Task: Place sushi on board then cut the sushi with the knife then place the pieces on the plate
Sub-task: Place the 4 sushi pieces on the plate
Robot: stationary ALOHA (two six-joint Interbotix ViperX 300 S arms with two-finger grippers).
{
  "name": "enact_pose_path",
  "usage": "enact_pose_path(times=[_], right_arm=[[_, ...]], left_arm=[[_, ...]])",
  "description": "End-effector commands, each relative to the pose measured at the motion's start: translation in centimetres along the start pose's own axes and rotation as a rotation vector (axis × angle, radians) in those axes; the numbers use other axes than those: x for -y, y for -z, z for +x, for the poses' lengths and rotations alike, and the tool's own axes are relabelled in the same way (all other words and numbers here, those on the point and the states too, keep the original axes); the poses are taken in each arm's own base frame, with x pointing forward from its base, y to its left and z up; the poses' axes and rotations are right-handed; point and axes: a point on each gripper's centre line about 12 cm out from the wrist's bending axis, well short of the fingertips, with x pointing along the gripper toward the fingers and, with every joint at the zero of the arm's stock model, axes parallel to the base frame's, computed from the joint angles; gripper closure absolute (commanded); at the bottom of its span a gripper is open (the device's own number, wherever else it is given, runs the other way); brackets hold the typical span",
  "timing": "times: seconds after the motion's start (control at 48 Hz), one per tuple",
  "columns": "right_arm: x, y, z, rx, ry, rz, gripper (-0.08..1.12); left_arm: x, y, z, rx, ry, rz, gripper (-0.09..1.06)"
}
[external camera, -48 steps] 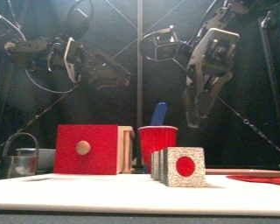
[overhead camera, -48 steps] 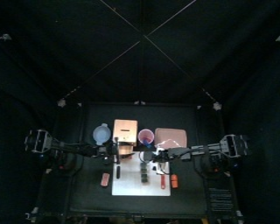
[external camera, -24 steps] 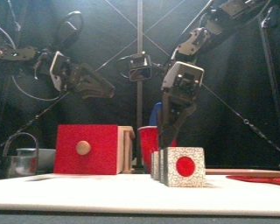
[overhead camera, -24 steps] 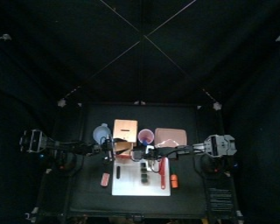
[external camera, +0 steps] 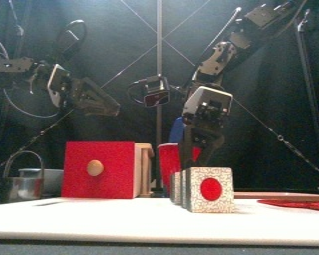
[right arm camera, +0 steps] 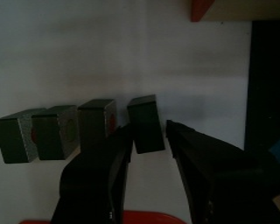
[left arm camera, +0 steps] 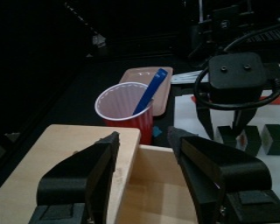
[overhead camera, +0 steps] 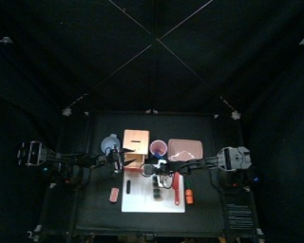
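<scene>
Four sushi blocks [right arm camera: 94, 127] lie under the right gripper [right arm camera: 150, 129], now lower, jaws spread.

The left arm [external camera: 19, 66] and the right arm [external camera: 245, 32] are alike: black tubular links, chunky black joints, and thin black cables hanging in loose loops beside them. From above, each arm shows a pale silver-grey block among the black parts. The left hand [left arm camera: 146, 140] has two broad, matt black fingers [left arm camera: 87, 171] with rounded, slightly tapered tips (smooth, with no markings that can be read). The right hand [right arm camera: 150, 131] has the same black fingers on the inside. From the front its outer shell is pale grey and boxy, with dark cut-outs.
</scene>
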Motion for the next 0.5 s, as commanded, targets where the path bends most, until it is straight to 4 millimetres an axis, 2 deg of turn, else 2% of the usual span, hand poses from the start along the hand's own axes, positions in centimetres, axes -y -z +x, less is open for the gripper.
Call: enact_pose_path(times=[0.021,0.188,0.312,0.375,0.5], right_arm=[[-0.3,-1.5,-2.7,0.070,-0.007,0.005,0.52],[-1.2,0.2,-6.7,0.039,-0.086,0.103,0.52],[-1.5,2.8,-10.2,0.034,-0.108,0.263,0.52],[-0.7,5.3,-11.0,0.020,-0.066,0.352,0.52],[3.6,8.7,-11.0,0.041,0.072,0.652,0.52]], left_arm=[[-0.3,-0.6,0.1,0.025,-0.012,-0.003,0.12],[-0.5,-0.6,0.1,0.022,-0.019,-0.002,0.12],[-0.8,-0.6,0.2,0.023,-0.031,-0.001,0.12],[-0.9,-0.5,0.2,0.021,-0.035,-0.002,0.12],[-1.0,-0.6,0.2,0.026,-0.036,-0.001,0.12]])
